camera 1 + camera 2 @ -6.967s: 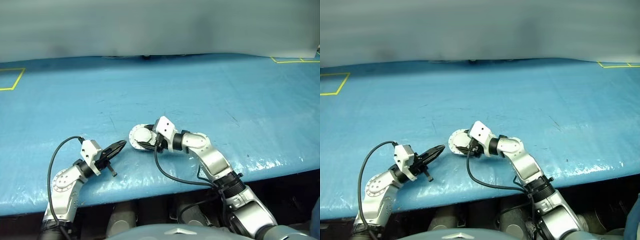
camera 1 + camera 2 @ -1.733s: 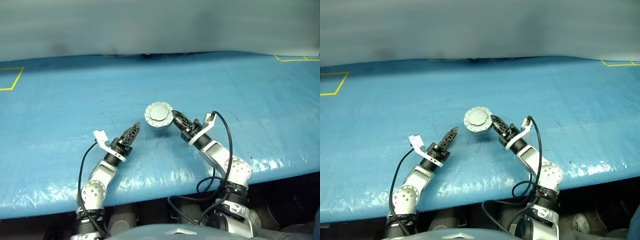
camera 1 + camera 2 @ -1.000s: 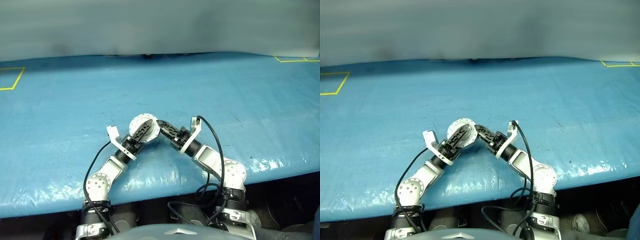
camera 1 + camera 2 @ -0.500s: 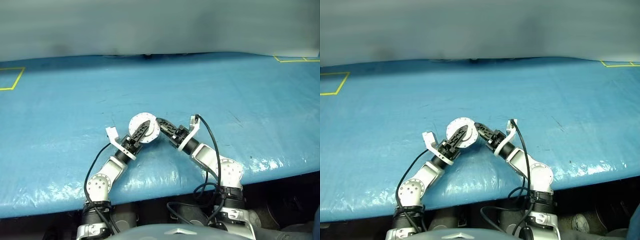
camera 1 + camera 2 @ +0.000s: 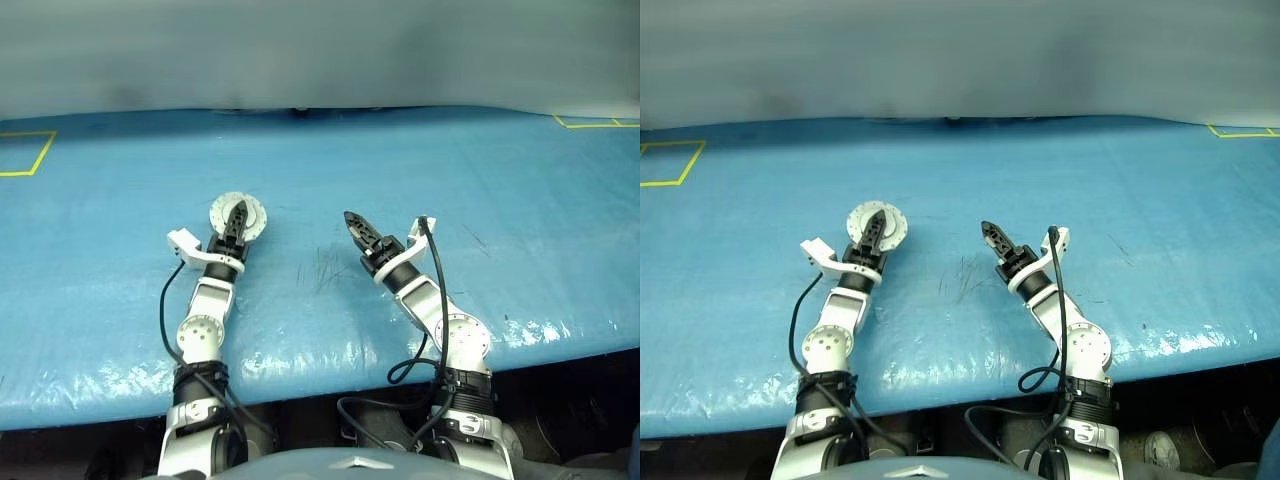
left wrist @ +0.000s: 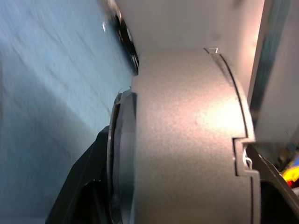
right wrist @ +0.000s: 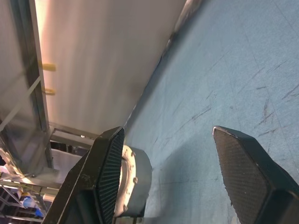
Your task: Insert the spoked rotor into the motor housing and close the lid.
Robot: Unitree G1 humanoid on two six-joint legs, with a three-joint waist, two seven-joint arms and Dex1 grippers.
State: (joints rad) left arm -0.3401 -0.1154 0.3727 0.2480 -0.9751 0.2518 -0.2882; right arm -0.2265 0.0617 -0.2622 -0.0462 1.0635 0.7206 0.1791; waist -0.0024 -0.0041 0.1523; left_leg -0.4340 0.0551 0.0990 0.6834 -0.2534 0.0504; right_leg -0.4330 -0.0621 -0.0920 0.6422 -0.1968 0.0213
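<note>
The motor housing point(image 5: 240, 214) is a round grey puck held flat, low over the blue table, left of centre. My left gripper point(image 5: 238, 210) is shut on it, its black fingers point(image 6: 88, 186) clamping the puck across its thickness. The lid point(image 6: 122, 154) lies flat against the housing, with only a thin seam between them. My right gripper point(image 5: 354, 224) is open and empty to the right of the housing, well apart from it. In the right wrist view the puck point(image 7: 136, 179) sits beyond the wide-spread fingers point(image 7: 108, 163). The spoked rotor is out of view.
The blue covered table point(image 5: 420, 170) stretches wide and far, with scratch marks point(image 5: 322, 270) between my arms. Yellow tape outlines sit at the far left point(image 5: 28, 155) and far right point(image 5: 590, 122). The table's front edge point(image 5: 330, 370) runs close below both arms.
My left gripper closed on the housing beside the right gripper, then carried it left and farther away. The right gripper let go, opened and drew off to the right.
</note>
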